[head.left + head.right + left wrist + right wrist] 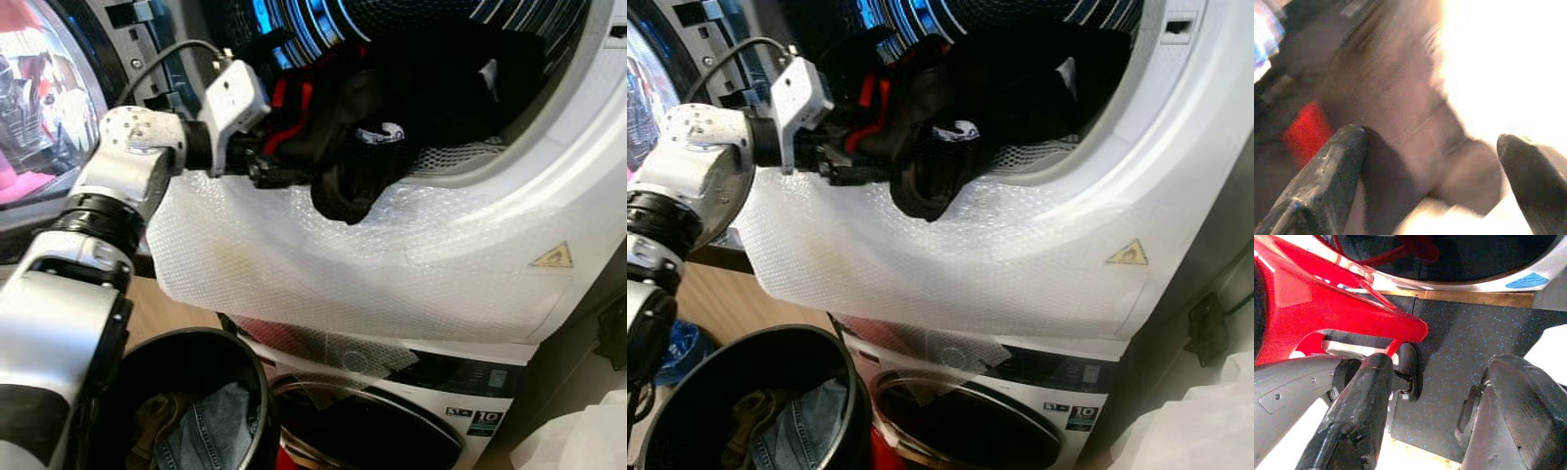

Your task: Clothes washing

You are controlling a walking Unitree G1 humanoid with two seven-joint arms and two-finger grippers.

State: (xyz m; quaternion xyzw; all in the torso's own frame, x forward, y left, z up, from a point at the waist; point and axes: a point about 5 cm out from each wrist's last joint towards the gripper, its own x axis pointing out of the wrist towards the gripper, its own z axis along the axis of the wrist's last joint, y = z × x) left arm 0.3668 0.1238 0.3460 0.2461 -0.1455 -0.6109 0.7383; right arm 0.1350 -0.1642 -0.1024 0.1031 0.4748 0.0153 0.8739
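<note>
Your left gripper (279,171) reached up at the mouth of the upper drum (431,39), its black fingers buried in the edge of a dark garment (353,147) with red trim. The wrist view, badly blurred, showed the two fingertips (1342,161) spread wide with dark cloth between them; whether they pinched the cloth could not be told. The garment lay half inside the drum and half out, one fold hanging over the rim onto the bubble wrap (333,255) taped across the machine's white front. More dark laundry sat deeper in the drum behind it.

A yellow warning triangle (552,257) marked the panel to the right. Below stood a second washer (392,411) with its round door shut. A black basket (186,392) sat on the floor at lower left, denim (211,421) and an olive item inside it.

Your right gripper (1435,421) hung low, jaws apart and holding nothing, above a dark speckled floor mat (1469,338) beside a red frame (1327,303).
</note>
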